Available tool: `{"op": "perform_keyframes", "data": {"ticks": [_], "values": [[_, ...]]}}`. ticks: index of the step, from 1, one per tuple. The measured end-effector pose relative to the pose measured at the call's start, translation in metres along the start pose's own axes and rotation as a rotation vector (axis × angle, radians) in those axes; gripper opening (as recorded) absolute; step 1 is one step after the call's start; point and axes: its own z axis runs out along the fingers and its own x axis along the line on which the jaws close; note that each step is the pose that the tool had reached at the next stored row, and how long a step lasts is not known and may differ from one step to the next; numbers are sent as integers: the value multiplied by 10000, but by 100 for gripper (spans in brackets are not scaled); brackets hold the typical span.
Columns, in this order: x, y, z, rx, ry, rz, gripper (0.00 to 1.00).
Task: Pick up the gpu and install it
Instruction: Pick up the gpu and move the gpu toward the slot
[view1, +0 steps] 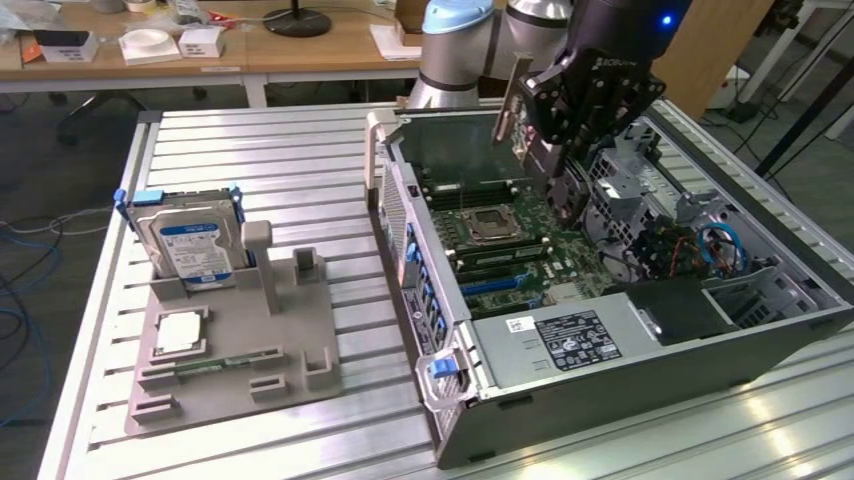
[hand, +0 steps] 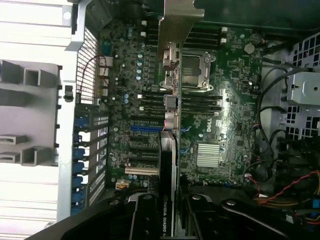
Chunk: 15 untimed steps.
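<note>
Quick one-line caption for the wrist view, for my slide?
Gripper holds the graphics card edge-on over the motherboard inside the open computer case.

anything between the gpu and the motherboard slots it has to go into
Nothing visible does. The pincer holds the gpu edge-down above the motherboard, and the expansion slots below look bare.
</note>
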Motion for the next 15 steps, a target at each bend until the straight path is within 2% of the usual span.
{"op": "perform_keyframes", "data": {"ticks": [15], "values": [[-365, -16, -4, 0, -1, -1, 26]]}}
